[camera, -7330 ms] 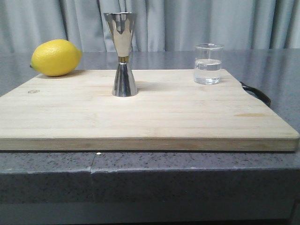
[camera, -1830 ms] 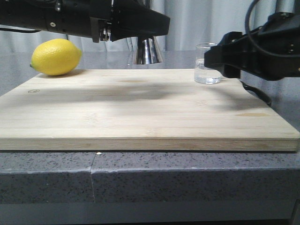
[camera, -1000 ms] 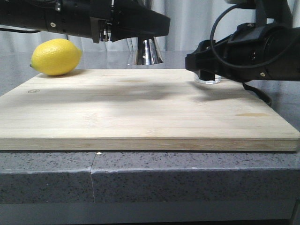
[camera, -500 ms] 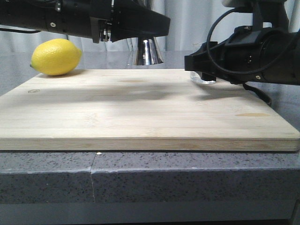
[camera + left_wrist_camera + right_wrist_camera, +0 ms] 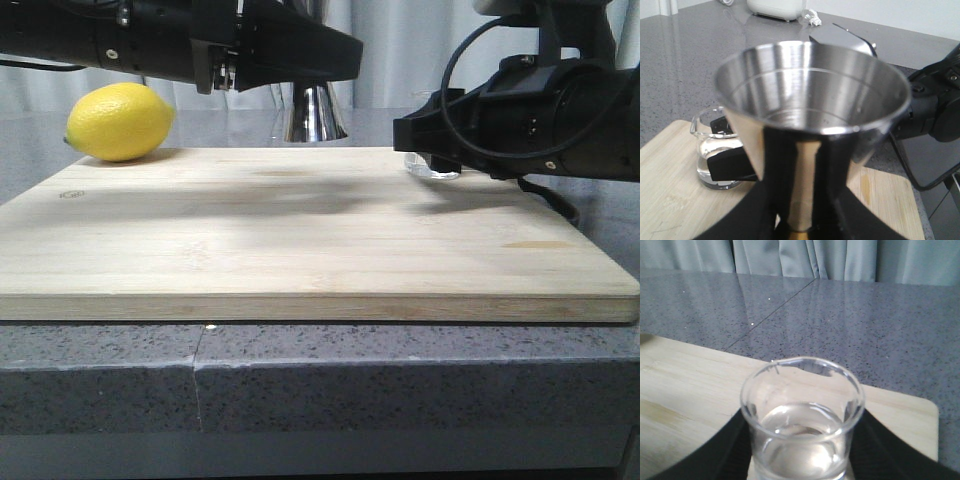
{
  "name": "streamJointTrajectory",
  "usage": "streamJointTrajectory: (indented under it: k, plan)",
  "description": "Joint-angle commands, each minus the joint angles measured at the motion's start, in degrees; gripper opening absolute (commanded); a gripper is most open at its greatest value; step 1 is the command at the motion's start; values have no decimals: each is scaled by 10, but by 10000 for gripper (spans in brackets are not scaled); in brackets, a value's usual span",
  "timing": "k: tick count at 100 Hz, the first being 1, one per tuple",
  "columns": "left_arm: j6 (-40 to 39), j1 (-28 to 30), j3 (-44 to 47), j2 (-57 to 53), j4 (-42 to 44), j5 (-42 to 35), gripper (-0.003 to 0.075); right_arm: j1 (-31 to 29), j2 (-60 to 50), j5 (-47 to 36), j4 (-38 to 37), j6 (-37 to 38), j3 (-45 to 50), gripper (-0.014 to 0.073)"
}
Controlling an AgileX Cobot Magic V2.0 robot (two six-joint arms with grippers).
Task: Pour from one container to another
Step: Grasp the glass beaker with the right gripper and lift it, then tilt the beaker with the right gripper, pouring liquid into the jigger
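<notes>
Small clear glass beaker (image 5: 802, 415), upright with water in it, sits clamped in your right claw (image 5: 432, 160) at the wooden board's (image 5: 300, 240) far right, so carry it leftward to the tall steel hourglass jigger (image 5: 810, 145), held upright aloft in your left claw (image 5: 800, 220).

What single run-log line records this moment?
left end effector: holds jigger aloft | right end effector: around beaker | pour: not started
</notes>
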Motion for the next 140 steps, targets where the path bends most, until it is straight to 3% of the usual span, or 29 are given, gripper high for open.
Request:
streamJointTrajectory:
  k: [1, 20, 42, 59, 103, 140]
  plan:
    - [-14, -5, -19, -32, -24, 39, -20, 1, -35, -45, -20, -20, -14, 229]
    - [-26, -5, -19, -32, 0, 39, -20, 1, -90, -3, -22, -78, -14, 229]
    - [-27, -5, -19, -32, 8, 40, -20, 1, -164, 22, -55, -88, -16, 229]
    - [-32, -5, -19, -32, 16, 60, -19, 1, -207, 96, -101, -89, -47, 229]
    - [-33, -5, -19, -32, 26, 88, -20, 1, -225, 180, -237, -89, -145, 229]
    - [-33, -5, -19, -32, 24, 82, -19, 2, -225, 197, -323, -89, -161, 229]
